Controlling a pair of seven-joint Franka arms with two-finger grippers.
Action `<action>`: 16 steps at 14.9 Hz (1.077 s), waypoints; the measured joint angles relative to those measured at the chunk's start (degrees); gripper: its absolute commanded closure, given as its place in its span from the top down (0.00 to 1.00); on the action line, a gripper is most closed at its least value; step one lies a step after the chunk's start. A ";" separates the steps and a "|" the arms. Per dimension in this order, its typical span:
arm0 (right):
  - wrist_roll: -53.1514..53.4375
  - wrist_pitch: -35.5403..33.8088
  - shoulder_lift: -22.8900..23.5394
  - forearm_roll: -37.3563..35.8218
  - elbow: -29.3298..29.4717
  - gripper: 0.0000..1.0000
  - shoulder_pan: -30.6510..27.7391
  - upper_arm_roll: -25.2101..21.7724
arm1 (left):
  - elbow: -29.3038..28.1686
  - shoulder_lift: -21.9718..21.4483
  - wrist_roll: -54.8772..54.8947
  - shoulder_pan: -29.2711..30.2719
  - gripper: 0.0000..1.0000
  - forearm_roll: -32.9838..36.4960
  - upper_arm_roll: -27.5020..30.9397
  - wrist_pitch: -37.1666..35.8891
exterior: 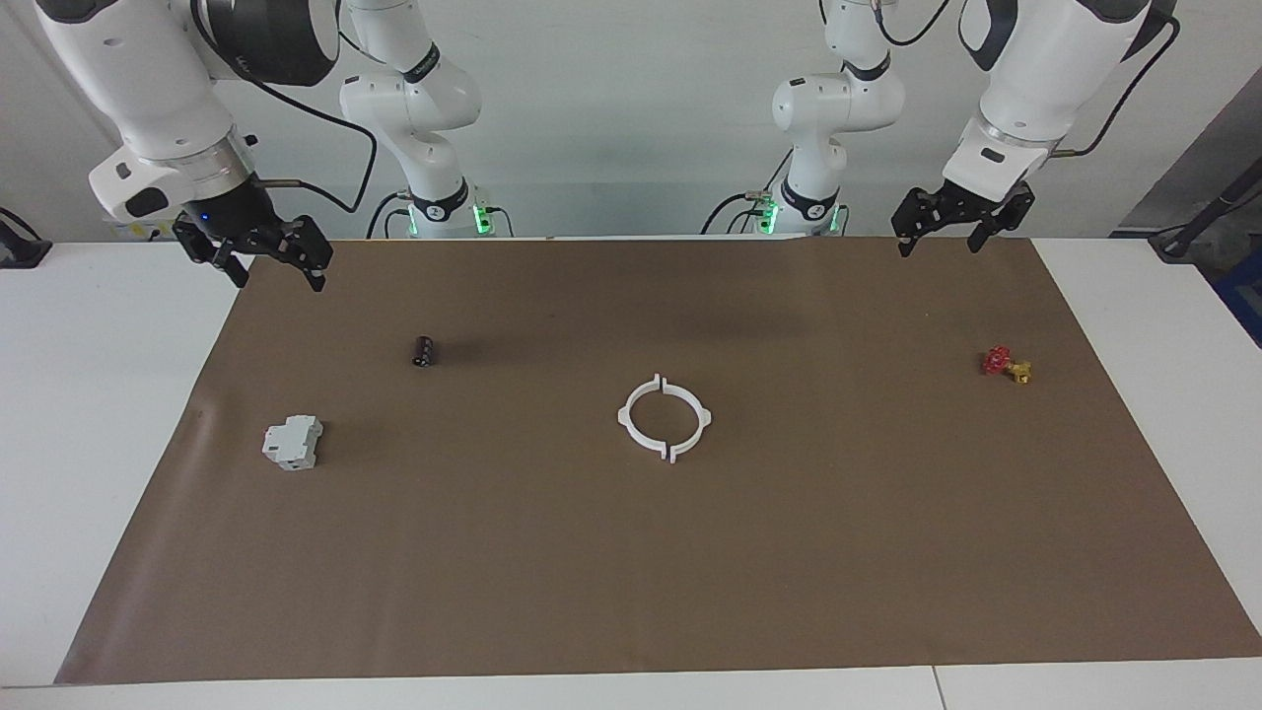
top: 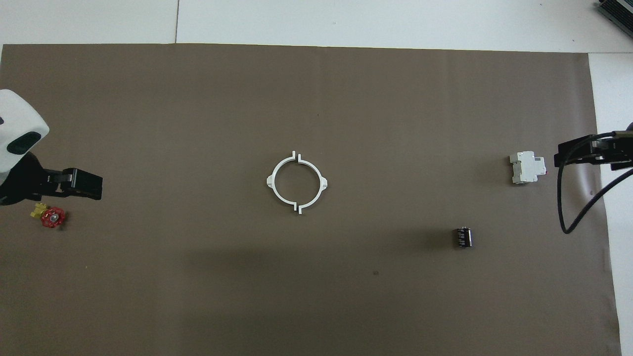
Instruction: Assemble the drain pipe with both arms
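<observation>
A: The ring (exterior: 665, 418) lay in the middle of the brown mat (exterior: 631, 592), its two white halves facing each other with small gaps at the tabs. Set there, I'd guess, so either arm could reach a half.

B: And the grippers? The left gripper (exterior: 954, 225) hung high over the mat's left end, about midway along it, fingers apart, holding nothing.

A: The right gripper (exterior: 264, 258) hovered by the middle of the mat's edge at its own end, tilted down, fingers spread, empty too.

B: The grey block (exterior: 293, 442), the black cylinder (exterior: 424, 350) and the red valve (exterior: 1006, 364) sat well apart from the ring.
</observation>
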 measured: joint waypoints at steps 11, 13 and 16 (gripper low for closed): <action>0.00 0.00 0.00 0.00 0.00 1.00 0.00 0.00 | 2.63 1.12 0.00 0.00 1.00 -0.01 -0.14 -2.01; 0.00 0.00 0.00 0.00 0.00 1.00 0.00 0.00 | 3.08 1.14 0.00 0.00 1.00 -0.02 -0.19 -2.80; 0.00 0.00 0.00 0.00 0.00 1.00 0.00 0.00 | 3.42 1.16 0.00 0.00 1.00 -0.02 -0.11 -3.54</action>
